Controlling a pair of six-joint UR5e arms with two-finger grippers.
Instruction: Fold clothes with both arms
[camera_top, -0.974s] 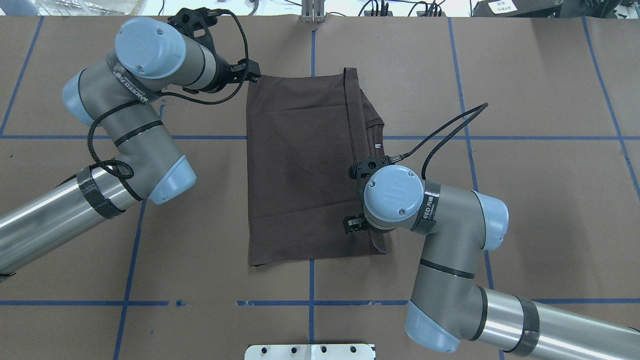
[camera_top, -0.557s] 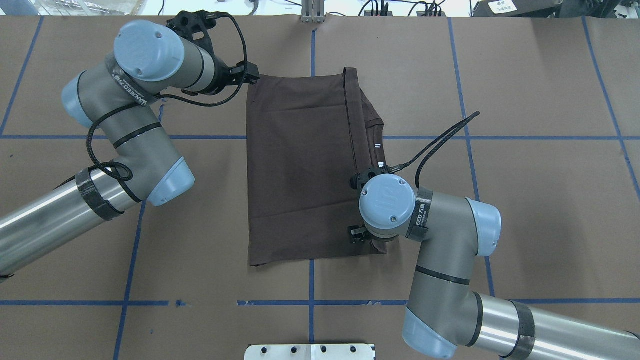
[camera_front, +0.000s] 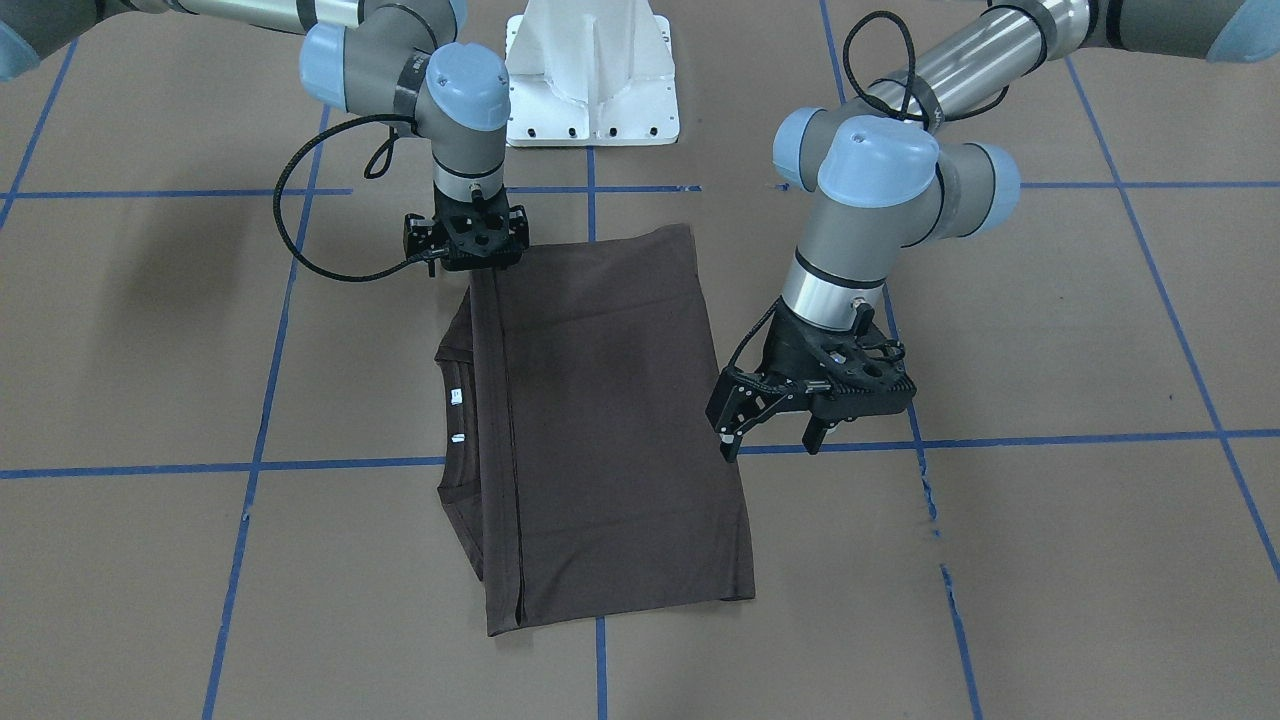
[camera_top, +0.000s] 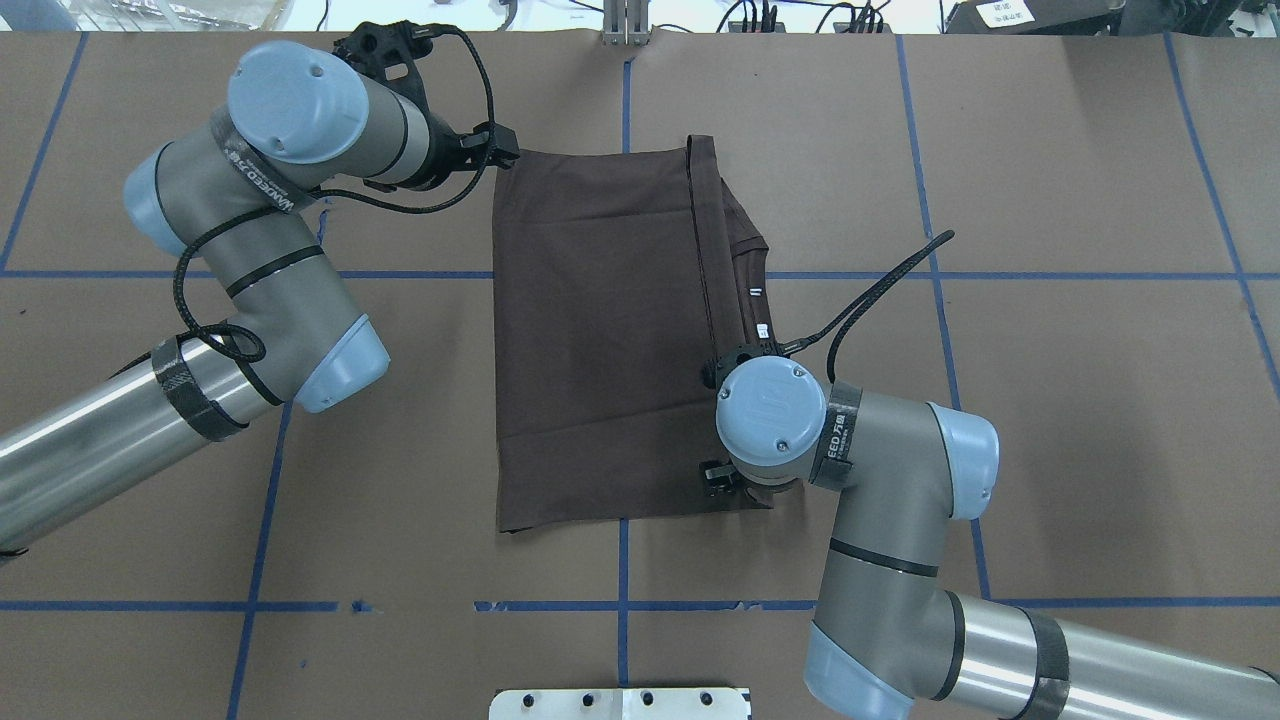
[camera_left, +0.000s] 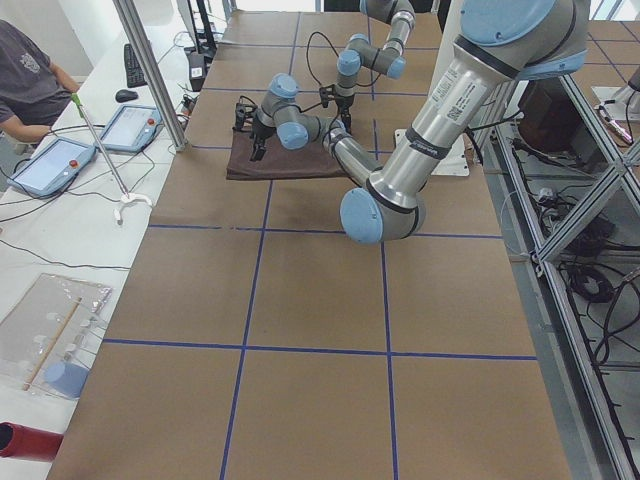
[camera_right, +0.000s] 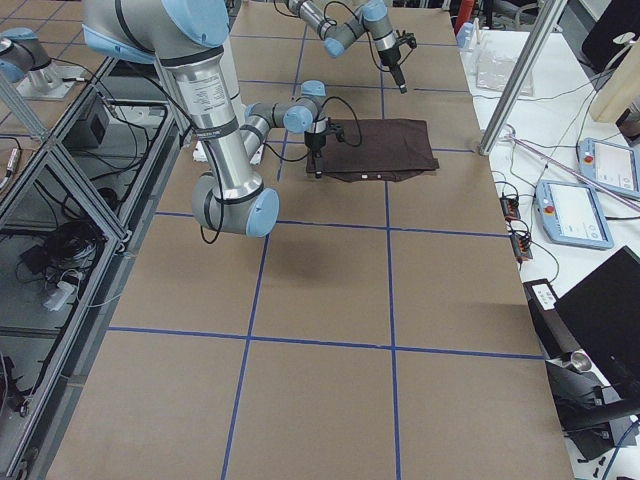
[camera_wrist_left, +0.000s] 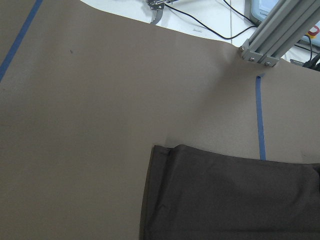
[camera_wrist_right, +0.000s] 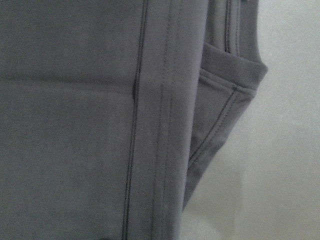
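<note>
The dark brown T-shirt (camera_top: 600, 330) lies folded into a long rectangle on the brown table, also shown in the front view (camera_front: 600, 420). Its collar and white neck tags (camera_top: 757, 292) poke out on its right side. My left gripper (camera_front: 771, 440) is open and empty, hovering above the table by the shirt's far left corner (camera_wrist_left: 160, 152). In the overhead view it shows at that corner (camera_top: 500, 150). My right gripper (camera_front: 468, 258) is low over the shirt's near right corner (camera_top: 716, 478). Its fingers are hidden, and its wrist view shows the shirt's right edge and bare table beside it.
The white pedestal base (camera_front: 590, 70) stands at the robot's side of the table. Blue tape lines (camera_top: 620, 605) grid the brown surface. An aluminium post (camera_wrist_left: 280, 30) rises past the far edge. An operator (camera_left: 30, 80) sits with tablets beyond that edge.
My right arm has moved a little along the shirt's right edge toward the robot, to the near right corner. The left arm has hardly moved. The shirt lies as before.
</note>
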